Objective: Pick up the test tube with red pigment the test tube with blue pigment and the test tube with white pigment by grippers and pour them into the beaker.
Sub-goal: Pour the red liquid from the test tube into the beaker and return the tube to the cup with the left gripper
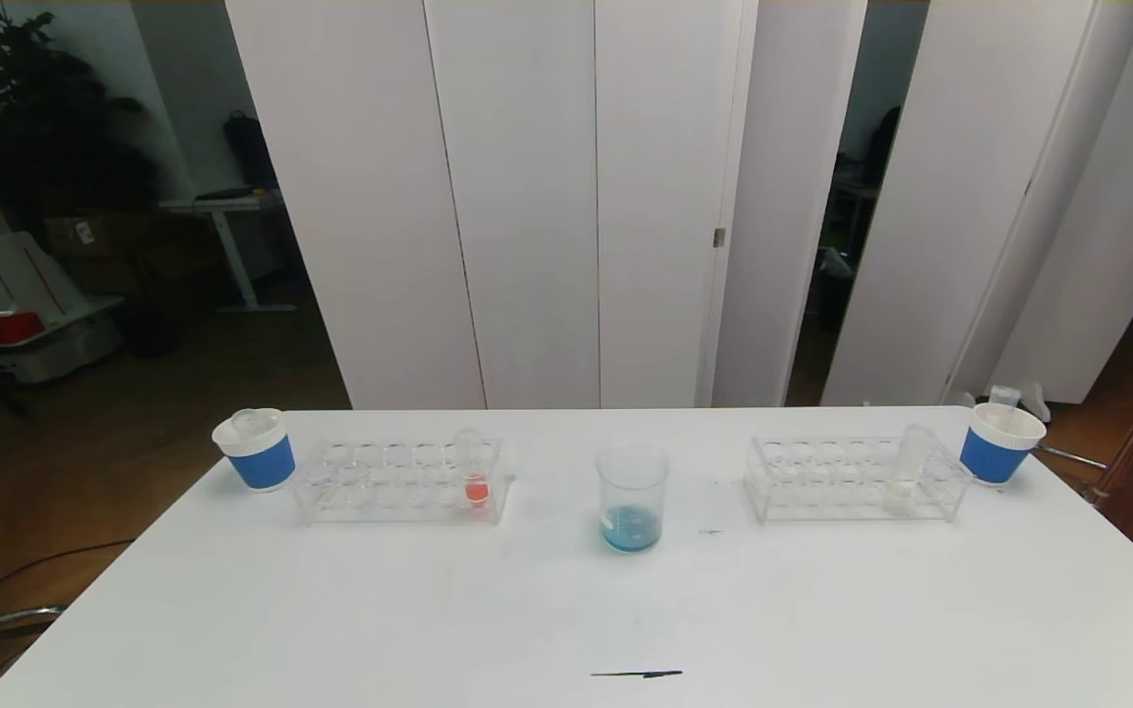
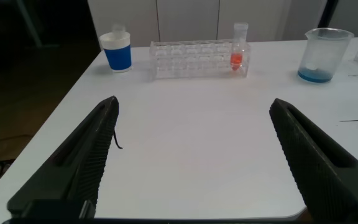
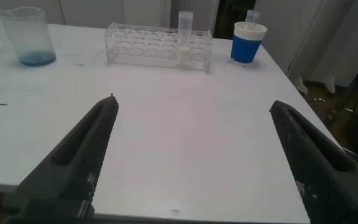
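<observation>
The beaker (image 1: 631, 497), a clear glass cylinder with a flared rim, stands at the middle of the white table (image 1: 566, 610) in the head view, a shallow layer of turquoise-blue liquid in its bottom. On the robot's left sits a clear plastic tube rack (image 1: 399, 482) holding a slim test tube with orange-red liquid (image 1: 474, 472) at the end nearest the beaker. A blue paper cup with a white rim (image 1: 257, 450) stands just beyond that rack's outer end. On the robot's right, a second clear rack (image 1: 857, 480) holds the test tube with white pigment (image 1: 909, 464), and another blue cup (image 1: 999, 442) stands beside it. No arm shows in this view.

In the left wrist view, the left gripper (image 2: 194, 162) hovers low over the table's near edge, its black fingers spread wide apart and holding nothing.

In the right wrist view, the right gripper (image 3: 194, 162) is likewise spread wide and empty. A clear tube seems to stand in each cup, though its contents cannot be made out.
</observation>
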`<state>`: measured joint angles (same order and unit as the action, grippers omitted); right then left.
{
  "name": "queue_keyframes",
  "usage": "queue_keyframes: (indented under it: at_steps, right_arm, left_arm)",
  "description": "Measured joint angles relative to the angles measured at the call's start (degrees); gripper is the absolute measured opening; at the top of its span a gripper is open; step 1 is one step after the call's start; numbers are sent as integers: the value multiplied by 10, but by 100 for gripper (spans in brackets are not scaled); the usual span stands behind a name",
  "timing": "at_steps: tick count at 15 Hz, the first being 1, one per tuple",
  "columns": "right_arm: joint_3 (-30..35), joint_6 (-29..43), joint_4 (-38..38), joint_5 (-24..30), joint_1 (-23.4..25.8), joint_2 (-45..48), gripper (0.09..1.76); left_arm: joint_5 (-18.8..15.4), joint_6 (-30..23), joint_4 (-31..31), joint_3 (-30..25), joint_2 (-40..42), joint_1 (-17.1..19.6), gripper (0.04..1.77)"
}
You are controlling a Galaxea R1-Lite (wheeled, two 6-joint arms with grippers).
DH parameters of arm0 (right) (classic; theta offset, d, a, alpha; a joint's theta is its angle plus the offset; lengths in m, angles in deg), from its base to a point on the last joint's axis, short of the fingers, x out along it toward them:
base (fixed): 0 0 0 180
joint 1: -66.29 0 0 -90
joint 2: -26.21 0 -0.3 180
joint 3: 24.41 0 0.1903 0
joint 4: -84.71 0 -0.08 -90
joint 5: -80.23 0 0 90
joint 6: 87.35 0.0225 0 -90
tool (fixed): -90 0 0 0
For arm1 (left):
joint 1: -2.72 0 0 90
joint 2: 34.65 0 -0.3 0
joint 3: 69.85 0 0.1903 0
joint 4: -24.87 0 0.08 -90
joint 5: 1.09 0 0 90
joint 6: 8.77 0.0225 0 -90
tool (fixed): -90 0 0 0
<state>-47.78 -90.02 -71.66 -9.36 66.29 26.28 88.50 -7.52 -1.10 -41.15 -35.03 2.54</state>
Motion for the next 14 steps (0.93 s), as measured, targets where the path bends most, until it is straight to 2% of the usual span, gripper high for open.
queue_keyframes:
  at_steps: [3, 6, 11, 14]
  right_arm:
    - [0, 0, 0, 0, 0, 0, 175]
    - [0, 0, 0, 0, 0, 0, 175]
    - [0, 0, 0, 0, 0, 0, 175]
    - [0, 0, 0, 0, 0, 0, 175]
  left_arm:
    - [1, 1, -16, 73, -45, 0, 174]
    - [2, 1, -10, 148, -132, -1, 174]
    - [4, -4, 67, 262, -346, -6, 174]
    - [7, -20, 105, 330, -484, -40, 174]
